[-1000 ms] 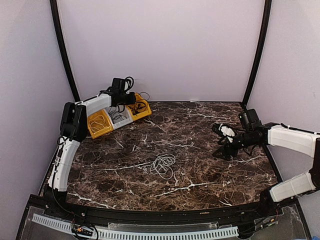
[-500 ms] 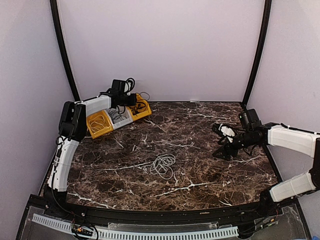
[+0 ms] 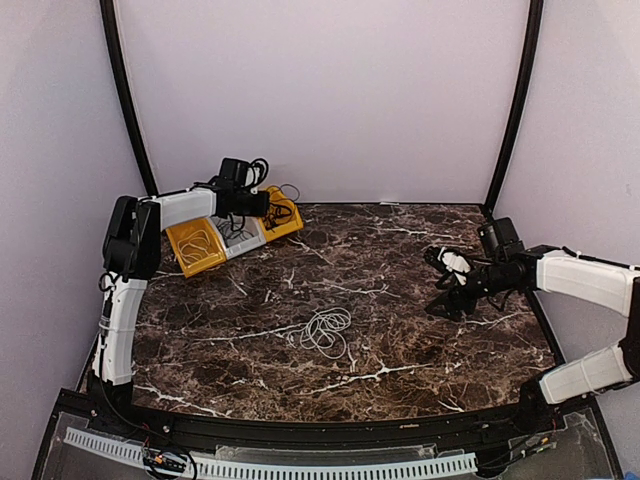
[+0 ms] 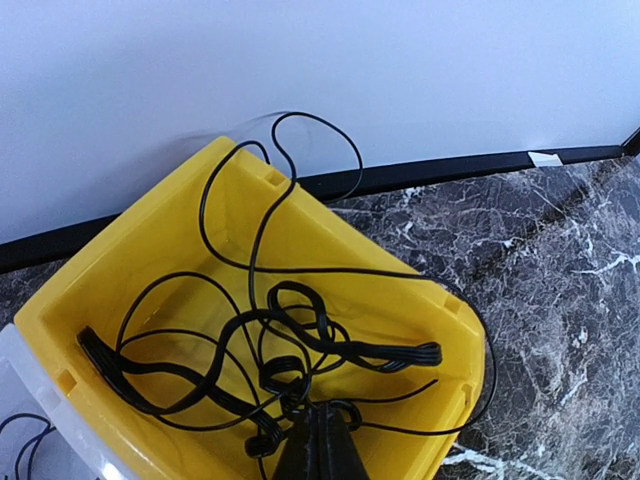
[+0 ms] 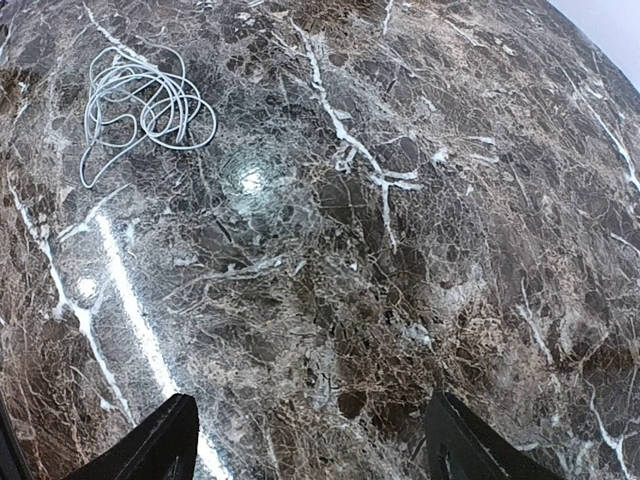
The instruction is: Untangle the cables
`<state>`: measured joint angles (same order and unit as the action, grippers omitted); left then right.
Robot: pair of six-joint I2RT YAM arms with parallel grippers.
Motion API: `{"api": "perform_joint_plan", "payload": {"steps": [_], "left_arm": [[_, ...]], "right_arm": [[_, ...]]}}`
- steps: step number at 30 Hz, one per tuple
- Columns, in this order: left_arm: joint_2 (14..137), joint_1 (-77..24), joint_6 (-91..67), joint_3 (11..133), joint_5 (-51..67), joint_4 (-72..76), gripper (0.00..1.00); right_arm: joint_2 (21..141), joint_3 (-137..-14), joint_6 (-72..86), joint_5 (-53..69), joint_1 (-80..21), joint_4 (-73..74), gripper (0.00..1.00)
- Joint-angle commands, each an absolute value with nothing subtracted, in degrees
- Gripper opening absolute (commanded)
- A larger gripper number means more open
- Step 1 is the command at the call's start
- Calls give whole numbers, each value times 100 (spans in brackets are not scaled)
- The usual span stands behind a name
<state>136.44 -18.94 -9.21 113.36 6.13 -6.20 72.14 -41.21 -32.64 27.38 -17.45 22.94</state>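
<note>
Now L claw point(image 4: 318, 435) pressed together at black cable point(image 4: 395, 352) in yellow bin point(image 4: 340, 235); R claw point(image 5: 310, 445) spread over tbl point(image 5: 400, 250).

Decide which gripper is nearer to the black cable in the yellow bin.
Left. The left gripper is shut, tips among loops of the black cable inside the yellow bin; the right gripper hovers open above the table, far right.

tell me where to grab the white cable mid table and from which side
Likely the bunched loops of the white cable, pinched from straight above: it lies flat on the table, and the stacked strands give more to catch than its thin loose tail.
</note>
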Motion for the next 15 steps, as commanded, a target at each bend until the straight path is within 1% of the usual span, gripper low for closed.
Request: {"api": "perform_joint_plan", "payload": {"steps": [1,7,11,15], "left_arm": [[13232,-1977,-696,11355,470,-1080,2],[13228,-2086,-309,11502,427,-1739,9],[13212,-2170,176,11701,0,-2494,12],[13085,-2188,274,11598,-469,-3151,12]], "right_arm": [[7118,-4198,-3347,2829,-1740,2335,80],[7116,-4245,-3399,2912,-1757,2461,80],[7094,-4253,-3416,2959,-1774,2509,80],[7127,-4288,-3441,2980,-1814,2566,80]]}}
